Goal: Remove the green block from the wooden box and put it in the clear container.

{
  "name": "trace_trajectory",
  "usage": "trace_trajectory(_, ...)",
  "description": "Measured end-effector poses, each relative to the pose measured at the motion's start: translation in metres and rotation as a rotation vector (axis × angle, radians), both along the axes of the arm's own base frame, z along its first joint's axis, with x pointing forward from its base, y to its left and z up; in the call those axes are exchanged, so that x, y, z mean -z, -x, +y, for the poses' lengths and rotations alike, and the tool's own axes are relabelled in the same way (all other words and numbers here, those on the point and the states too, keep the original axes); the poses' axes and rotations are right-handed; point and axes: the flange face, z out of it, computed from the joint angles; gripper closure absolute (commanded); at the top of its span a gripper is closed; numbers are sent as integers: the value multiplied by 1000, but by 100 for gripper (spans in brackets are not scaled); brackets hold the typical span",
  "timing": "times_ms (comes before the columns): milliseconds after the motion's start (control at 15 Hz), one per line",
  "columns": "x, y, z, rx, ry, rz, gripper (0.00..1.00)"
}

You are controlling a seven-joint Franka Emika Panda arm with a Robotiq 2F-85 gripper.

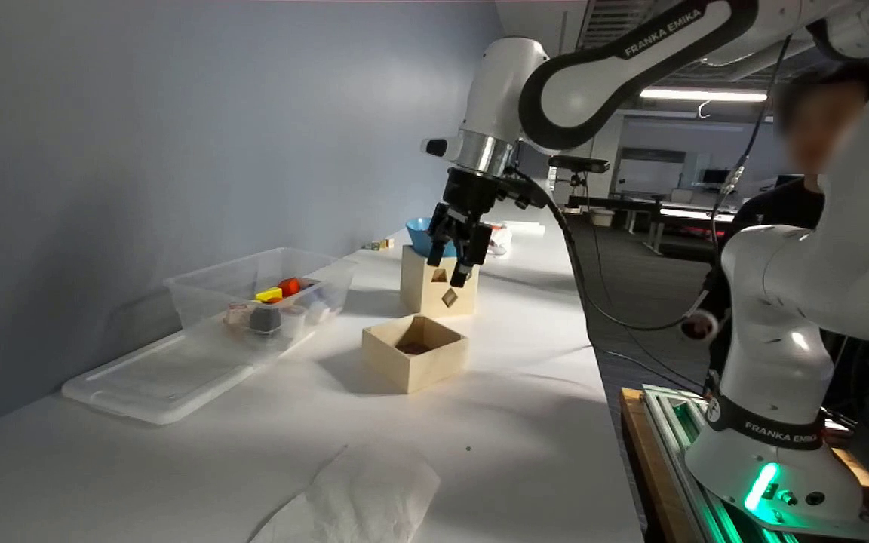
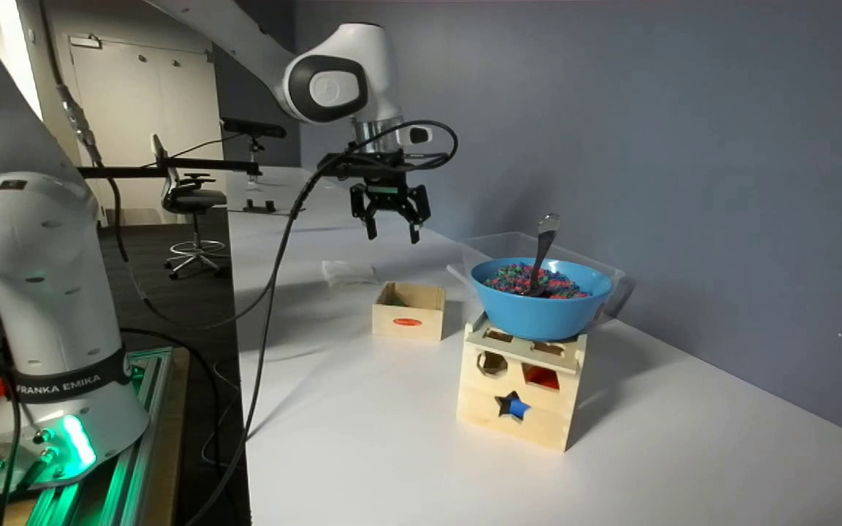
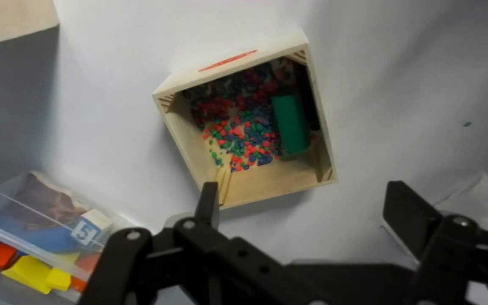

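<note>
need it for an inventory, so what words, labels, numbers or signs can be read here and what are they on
"FRANKA EMIKA": arm's upper link
"FRANKA EMIKA": arm's base band
"5": pale block in the clear container
Red oval on the wooden box: any lettering too small to read

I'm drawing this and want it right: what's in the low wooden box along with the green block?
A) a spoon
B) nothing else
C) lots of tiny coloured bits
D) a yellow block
C: the wrist view looks into the wooden box and shows tiny red, green and blue bits scattered beside the green block.
</note>
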Motion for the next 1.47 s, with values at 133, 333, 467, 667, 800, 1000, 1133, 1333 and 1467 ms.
trace_trajectory(133,9,-4,1,-21,-1,19,0)
trace_trajectory(333,8,-6,0,-29,2,18,0)
trace_trajectory(467,15,-4,0,-109,7,55,0)
trace_trajectory(667,34,-3,-10,-263,26,125,0)
trace_trajectory(800,46,-7,-22,-333,38,151,0)
trace_trajectory(1000,58,-20,-38,-370,50,166,0)
trace_trajectory(1133,62,-35,-38,-366,43,149,0)
trace_trajectory(1333,71,-59,-28,-358,33,144,0)
trace_trajectory(1467,76,-67,-26,-357,34,150,0)
